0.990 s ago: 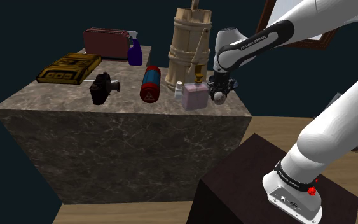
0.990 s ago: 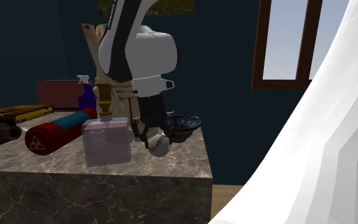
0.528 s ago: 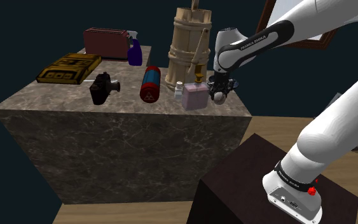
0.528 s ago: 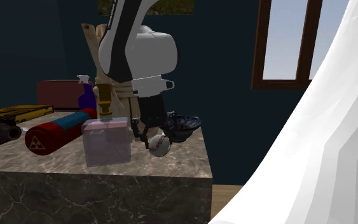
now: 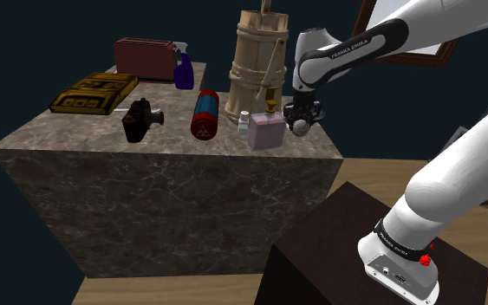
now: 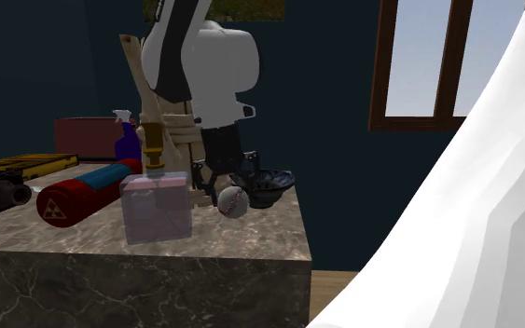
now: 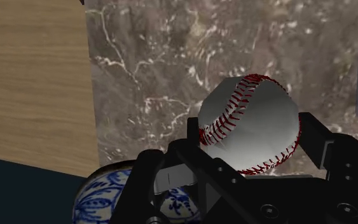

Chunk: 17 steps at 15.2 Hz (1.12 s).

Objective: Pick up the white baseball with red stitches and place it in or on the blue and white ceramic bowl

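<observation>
The white baseball (image 7: 250, 125) with red stitches is clasped between my black fingers (image 7: 317, 137) and hangs above the marble top. In the second exterior view the ball (image 6: 232, 200) hangs just in front of the blue and white bowl (image 6: 268, 184), under my gripper (image 6: 225, 191). From the shoulder camera my gripper (image 5: 302, 121) holds the ball (image 5: 300, 126) near the table's right edge, beside the pink bottle. The bowl's patterned rim (image 7: 107, 194) shows next to the fingers in the wrist view.
A pale pink perfume bottle (image 5: 263, 131), a tall wooden churn (image 5: 259, 61), a red cylinder (image 5: 204, 113), a dark camera (image 5: 138, 120), a purple spray bottle (image 5: 183, 69), a yellow case (image 5: 93, 92) and a dark red box (image 5: 145, 57) share the marble table (image 5: 146, 182).
The gripper has risen a little with the baseball and shifted toward the bowl; the ball now hangs higher off the marble top.
</observation>
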Motion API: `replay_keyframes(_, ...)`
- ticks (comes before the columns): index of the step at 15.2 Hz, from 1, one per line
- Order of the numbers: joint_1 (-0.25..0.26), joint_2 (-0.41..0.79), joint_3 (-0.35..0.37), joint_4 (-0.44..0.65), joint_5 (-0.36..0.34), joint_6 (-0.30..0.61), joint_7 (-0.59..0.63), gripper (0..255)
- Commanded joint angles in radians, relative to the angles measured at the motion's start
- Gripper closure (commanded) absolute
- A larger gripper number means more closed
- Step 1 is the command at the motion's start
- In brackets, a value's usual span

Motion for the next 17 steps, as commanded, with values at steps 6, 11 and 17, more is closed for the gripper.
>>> replay_keyframes(6, 0.003, -0.041, 0.001, 0.055, 0.010, -0.095, -0.014, 255)
replay_keyframes(11, 0.004, -0.064, 0.002, 0.101, 0.015, -0.164, -0.024, 255)
replay_keyframes(17, 0.005, -0.082, 0.003, 0.164, 0.020, -0.245, -0.035, 255)
